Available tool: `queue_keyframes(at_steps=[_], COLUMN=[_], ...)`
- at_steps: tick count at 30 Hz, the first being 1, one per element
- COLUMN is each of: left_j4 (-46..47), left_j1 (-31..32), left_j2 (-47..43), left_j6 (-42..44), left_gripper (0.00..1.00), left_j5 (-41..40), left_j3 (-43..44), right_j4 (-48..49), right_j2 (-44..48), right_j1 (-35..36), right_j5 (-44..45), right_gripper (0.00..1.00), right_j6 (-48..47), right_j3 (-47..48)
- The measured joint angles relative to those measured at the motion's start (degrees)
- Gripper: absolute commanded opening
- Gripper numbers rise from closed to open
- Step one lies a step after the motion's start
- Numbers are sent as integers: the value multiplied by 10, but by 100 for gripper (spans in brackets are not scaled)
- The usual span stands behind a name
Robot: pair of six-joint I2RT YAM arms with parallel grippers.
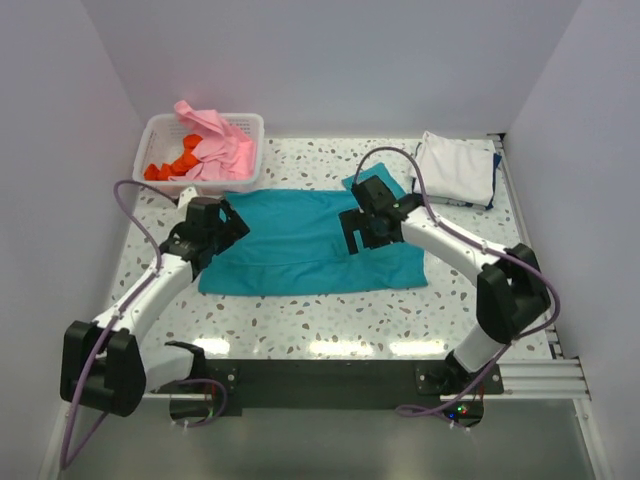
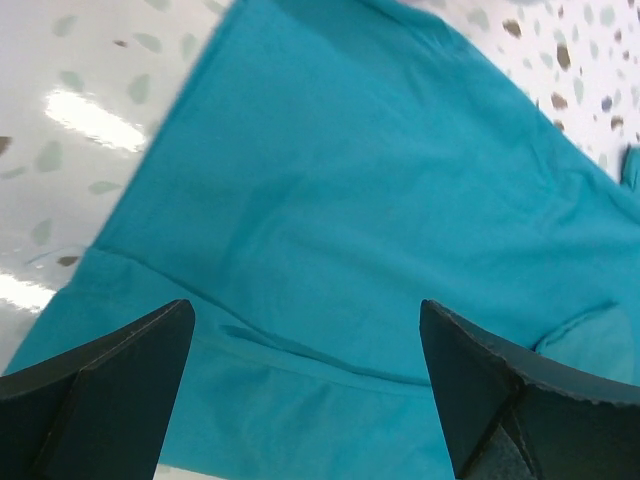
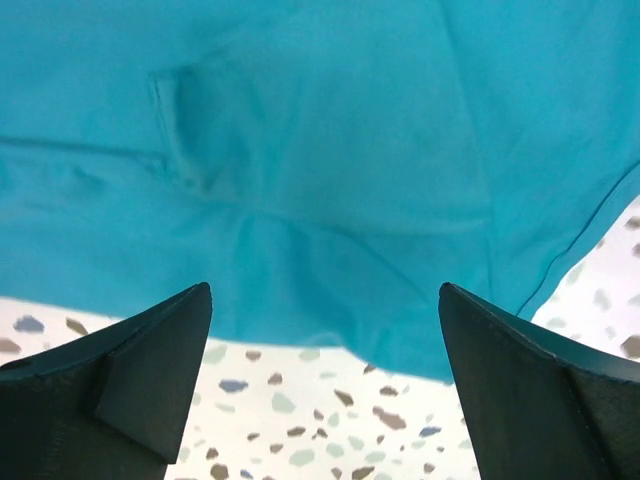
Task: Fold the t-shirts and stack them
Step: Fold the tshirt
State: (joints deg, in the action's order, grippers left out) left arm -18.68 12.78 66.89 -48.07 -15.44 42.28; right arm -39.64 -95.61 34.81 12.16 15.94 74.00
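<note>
Counter: white speckled terrazzo counter (image 1: 300,322), walled in white on three sides.
Teal shirt: the teal short-sleeved cloth t-shirt (image 1: 300,245) lies spread out at the middle of the counter with its long side running left to right. One teal corner sticks out at its far right edge.
Left end effector: the black two-finger left end effector (image 1: 222,226) hangs over the left end of the teal shirt. In the left wrist view (image 2: 305,312) its fingers (image 2: 110,385) stand wide apart with only flat teal cloth (image 2: 380,190) between them. It holds nothing.
Right end effector: the black two-finger right end effector (image 1: 358,226) is over the right part of the teal shirt. In the right wrist view (image 3: 325,295) its fingers (image 3: 150,375) are spread fully and grip nothing. Below them are the cloth's edge (image 3: 320,150) and bare counter (image 3: 310,420).
Cloth surface: mostly smooth, with a seam line and a few soft creases in both wrist views.
Basket: the white slatted plastic basket (image 1: 158,128) sits at the far left corner.
Basket contents: a crumpled pink shirt (image 1: 222,148) spills over the rim, with an orange-red shirt (image 1: 170,166) beside it.
Folded stack: a folded white shirt (image 1: 452,165) lies at the far right corner, close beside the teal one. A dark blue shirt (image 1: 494,186) shows at its right edge, underneath.
</note>
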Motion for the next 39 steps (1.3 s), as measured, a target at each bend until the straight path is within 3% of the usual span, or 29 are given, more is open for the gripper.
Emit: queue_keyframes(at_steps=[10, 17, 24, 29, 39], left_j4=[49, 57, 57, 40, -10], left_j1=[0, 0, 0, 0, 0], left_j2=[118, 126, 124, 93, -59], left_j6=[38, 38, 37, 24, -34], left_gripper=[100, 100, 100, 100, 100], left_j5=[120, 121, 117, 108, 107], left_j3=[-26, -49, -52, -73, -168], right_j4=[41, 95, 128, 134, 96], right_j2=[31, 31, 79, 121, 217], right_j1=[-16, -80, -91, -92, -92], right_j5=[-39, -80, -103, -124, -132], right_gripper=[99, 99, 99, 99, 99], right_j6=[65, 82, 83, 82, 94], right_j3=[-151, -209, -264, -301, -373])
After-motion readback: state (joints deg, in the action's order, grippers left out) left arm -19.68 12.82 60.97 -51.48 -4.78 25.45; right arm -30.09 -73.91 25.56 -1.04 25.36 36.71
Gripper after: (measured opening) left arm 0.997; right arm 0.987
